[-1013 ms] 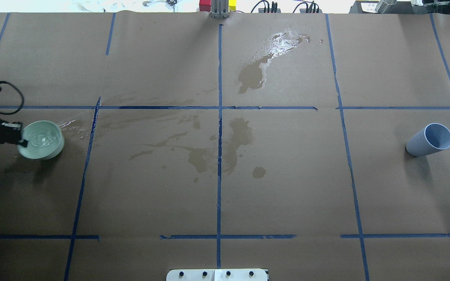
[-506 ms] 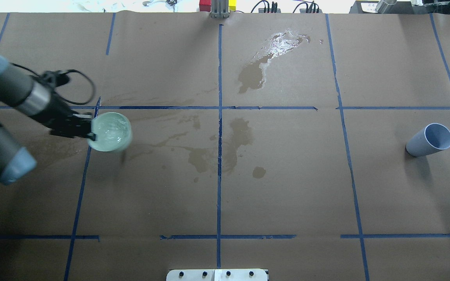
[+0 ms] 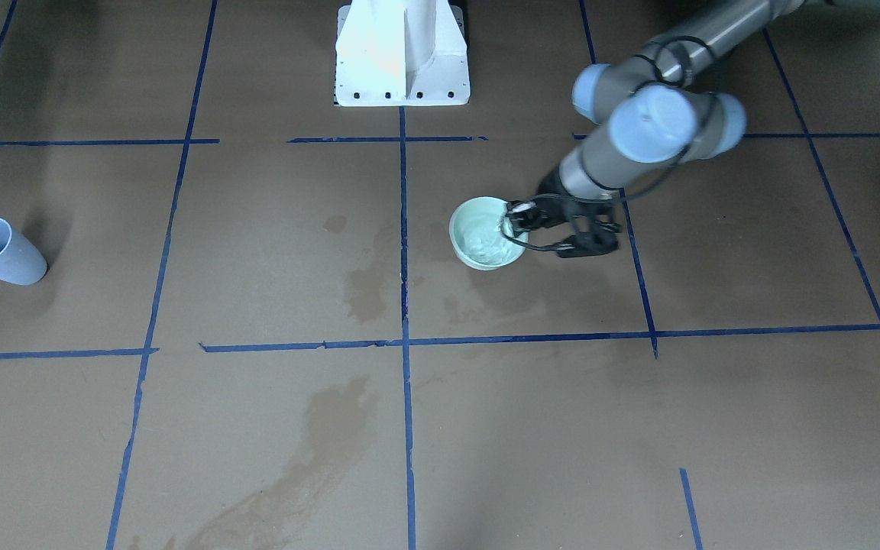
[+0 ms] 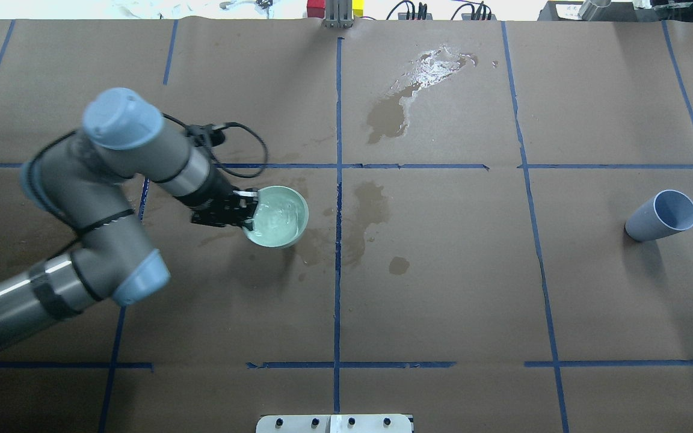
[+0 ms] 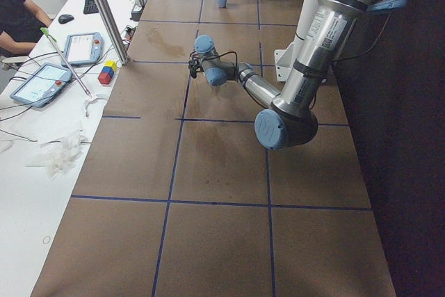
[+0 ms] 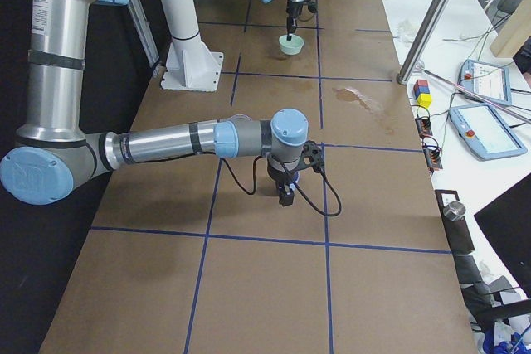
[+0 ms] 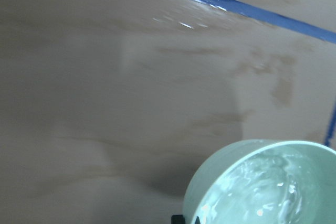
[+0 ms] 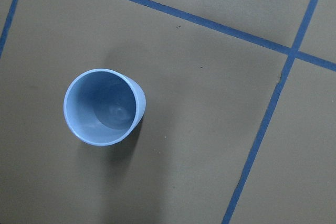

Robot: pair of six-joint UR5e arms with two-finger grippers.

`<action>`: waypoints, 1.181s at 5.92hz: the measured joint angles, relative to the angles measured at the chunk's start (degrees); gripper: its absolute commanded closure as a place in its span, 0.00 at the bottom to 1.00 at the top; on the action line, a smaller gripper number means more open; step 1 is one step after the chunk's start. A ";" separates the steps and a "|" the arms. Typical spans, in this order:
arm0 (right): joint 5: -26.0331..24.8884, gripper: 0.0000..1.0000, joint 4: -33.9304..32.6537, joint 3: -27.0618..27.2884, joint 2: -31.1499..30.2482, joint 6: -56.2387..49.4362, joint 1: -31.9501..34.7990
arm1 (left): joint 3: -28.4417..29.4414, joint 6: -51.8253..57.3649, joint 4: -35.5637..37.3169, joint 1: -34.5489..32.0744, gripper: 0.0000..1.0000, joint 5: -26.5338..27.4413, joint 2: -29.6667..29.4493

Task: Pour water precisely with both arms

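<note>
My left gripper point(image 4: 250, 213) is shut on the near rim of a pale green bowl point(image 4: 286, 207), held just left of the table's centre line. Water point(image 4: 274, 221) ripples in the bowl, also in the left wrist view point(image 7: 262, 195). The front view shows the bowl point(image 3: 478, 238) and gripper point(image 3: 513, 223) too. A blue cup point(image 4: 662, 216) stands empty and upright at the far right, and the right wrist view looks down into it point(image 8: 104, 107). My right gripper point(image 6: 286, 195) shows only in the exterior right view, pointing down; I cannot tell if it is open.
Brown paper with blue tape lines covers the table. A glossy puddle point(image 4: 437, 63) lies at the back centre, with dark wet stains point(image 4: 322, 240) near the middle. The white pedestal point(image 3: 402, 53) stands at the robot's edge. Tablets point(image 6: 481, 126) lie beyond the far edge.
My left arm has carried the bowl from the table's left edge rightward to near the centre line. The blue cup has not moved.
</note>
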 measured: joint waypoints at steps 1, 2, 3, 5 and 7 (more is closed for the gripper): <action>1.26 0.00 0.03 0.16 -0.03 0.02 -0.06 | 2.73 -0.53 1.20 2.23 0.98 3.24 -4.01; 2.30 0.00 0.07 0.53 -0.04 0.05 -0.13 | 4.81 -1.08 1.59 4.13 0.97 5.13 -6.38; 2.66 0.00 0.08 1.17 -0.05 0.07 -0.17 | 5.78 -1.36 1.63 5.49 0.97 6.12 -7.21; 2.78 0.00 0.15 2.29 0.01 0.03 -0.58 | 7.02 -1.40 1.57 6.58 0.58 7.06 -8.45; 2.59 0.00 4.24 2.51 -0.17 0.05 -1.84 | 7.82 -1.30 1.47 6.85 0.00 7.56 -9.50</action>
